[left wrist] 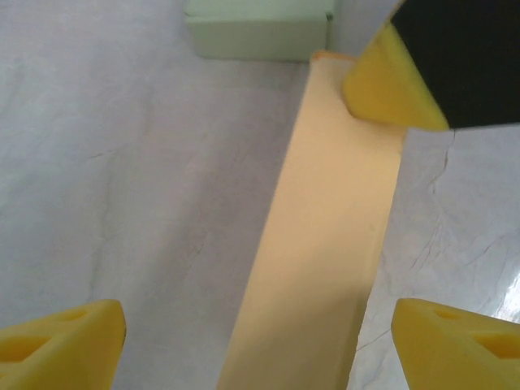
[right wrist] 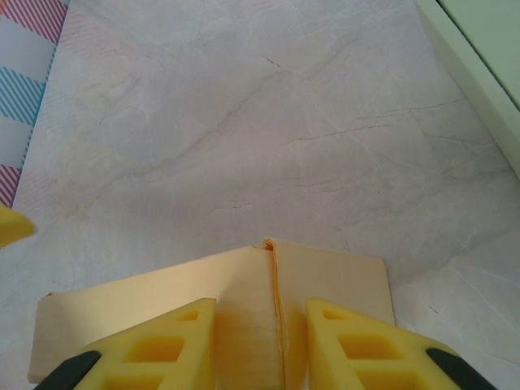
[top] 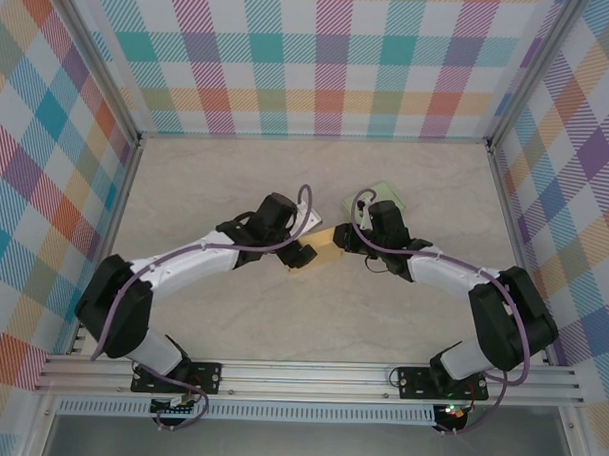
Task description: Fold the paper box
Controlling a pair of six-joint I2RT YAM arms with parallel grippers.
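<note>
Altogether boxes: two counted, paper box [top: 324,251], green box [top: 387,197]
left gripper [left wrist: 260,349]: one, held wide
right gripper [right wrist: 262,325]: one, clamped on paper box

One tan paper box [top: 324,251]; one pale green box [top: 388,197]; two robot arms [top: 183,266].

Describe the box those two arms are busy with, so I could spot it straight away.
Start from the pale marbled table and look to its middle. There lies the paper box, a long strip of card set at a slant. Its one neighbour, the pale green box just behind it, is squarer, while this one is tan and narrow.
</note>
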